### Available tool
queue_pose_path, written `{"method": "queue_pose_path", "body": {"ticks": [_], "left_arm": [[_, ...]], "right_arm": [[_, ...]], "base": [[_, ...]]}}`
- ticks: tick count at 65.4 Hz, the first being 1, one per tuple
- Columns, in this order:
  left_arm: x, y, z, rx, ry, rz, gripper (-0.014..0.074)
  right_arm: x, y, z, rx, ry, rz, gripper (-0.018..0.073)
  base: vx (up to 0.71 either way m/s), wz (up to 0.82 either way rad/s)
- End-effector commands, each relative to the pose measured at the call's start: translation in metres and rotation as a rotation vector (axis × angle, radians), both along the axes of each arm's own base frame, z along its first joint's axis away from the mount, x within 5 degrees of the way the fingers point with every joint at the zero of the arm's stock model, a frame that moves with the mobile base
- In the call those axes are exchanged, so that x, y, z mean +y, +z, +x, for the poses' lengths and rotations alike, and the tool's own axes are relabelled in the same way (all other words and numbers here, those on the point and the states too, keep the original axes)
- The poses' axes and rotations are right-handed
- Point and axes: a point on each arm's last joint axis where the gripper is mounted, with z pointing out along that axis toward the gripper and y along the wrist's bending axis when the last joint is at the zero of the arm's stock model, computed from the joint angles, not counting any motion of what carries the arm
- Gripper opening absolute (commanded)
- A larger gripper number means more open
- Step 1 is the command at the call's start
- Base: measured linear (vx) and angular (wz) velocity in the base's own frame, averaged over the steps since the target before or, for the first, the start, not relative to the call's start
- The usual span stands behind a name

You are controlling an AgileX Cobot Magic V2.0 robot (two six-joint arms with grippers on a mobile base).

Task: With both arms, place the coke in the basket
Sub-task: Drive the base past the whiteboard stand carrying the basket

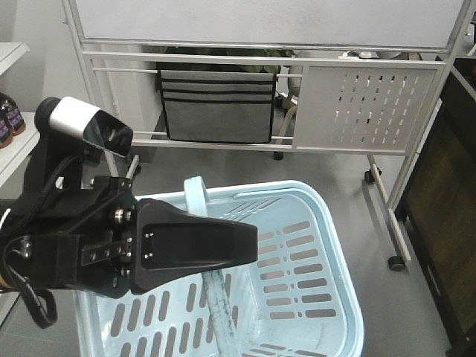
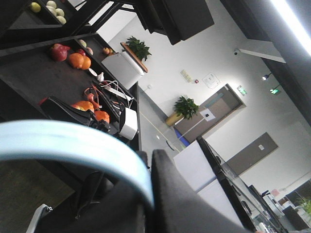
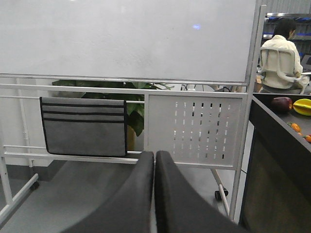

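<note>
Closest to my front camera, the left arm's broad black gripper (image 1: 244, 242) looks clamped on the swinging handle (image 1: 195, 195) of the pale blue slotted plastic shopping basket (image 1: 338, 245), which lies just below it, mouth up. I judge its long axis runs across my view, with the handle crossing front to back. It should be light, stiff plastic and would swing, so mid-handle is where I'd hold. My right gripper (image 3: 154, 156) is pressed together on nothing. Likely coke in view on the white shelf at the left.

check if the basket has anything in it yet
Empty where visible: the basket shows only bare slotted walls and its own handle, no coke. The left arm hides part of the inside.
</note>
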Motion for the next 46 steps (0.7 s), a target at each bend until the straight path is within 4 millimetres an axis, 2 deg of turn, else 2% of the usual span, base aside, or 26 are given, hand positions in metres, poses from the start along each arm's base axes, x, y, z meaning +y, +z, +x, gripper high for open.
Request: {"method": "queue_pose_path", "body": {"ticks": [1, 46], "left_arm": [[0.0047, 0.0257, -0.0179, -0.035, -0.155, -0.172, -0.0006], [0.0047, 0.0257, -0.0179, -0.035, -0.155, -0.172, -0.0006]], "right_arm": [[0.0004, 0.0035, -0.0014, -0.076, 0.001, -0.015, -0.0005], [0.0004, 0.0037, -0.0014, -0.078, 0.002, -0.015, -0.0005]], "base": [[0.13, -0.01], [0.11, 0.07]]}}
